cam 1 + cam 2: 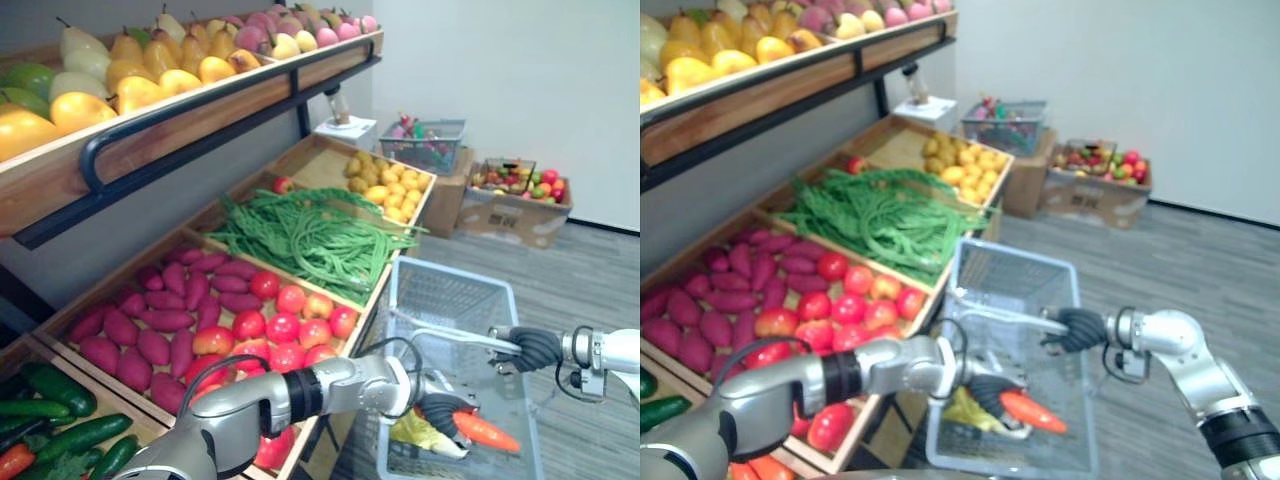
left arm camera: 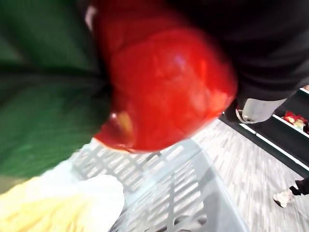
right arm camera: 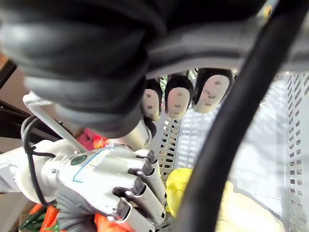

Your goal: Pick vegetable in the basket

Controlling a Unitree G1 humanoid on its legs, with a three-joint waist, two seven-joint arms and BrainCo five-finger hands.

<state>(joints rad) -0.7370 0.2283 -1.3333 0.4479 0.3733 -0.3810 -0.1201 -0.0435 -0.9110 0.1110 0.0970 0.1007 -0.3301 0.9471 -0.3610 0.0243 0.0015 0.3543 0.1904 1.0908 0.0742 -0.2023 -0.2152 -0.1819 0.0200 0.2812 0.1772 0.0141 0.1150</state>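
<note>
A pale grey plastic basket (image 1: 440, 290) stands on the floor beside the produce stand. My left hand (image 1: 440, 410) reaches down inside it, shut on an orange-red carrot (image 1: 487, 432) that lies low over the basket's bottom. The carrot (image 2: 164, 82) shows very close in the left wrist view, with its green top (image 2: 43, 121). A yellow-green leafy vegetable (image 1: 415, 432) lies in the basket beside the hand. My right hand (image 1: 530, 348) is curled round the basket's handle (image 1: 450, 338) at its right side, and its fingers (image 3: 176, 101) show in the right wrist view.
The stand's lower bins hold purple sweet potatoes (image 1: 150, 320), red tomatoes (image 1: 285, 325), green beans (image 1: 310, 235), yellow fruit (image 1: 390, 185) and cucumbers (image 1: 60, 420). The upper shelf (image 1: 200, 120) carries pears and peaches. A cardboard box (image 1: 515, 205) and a second basket (image 1: 425, 145) stand at the back.
</note>
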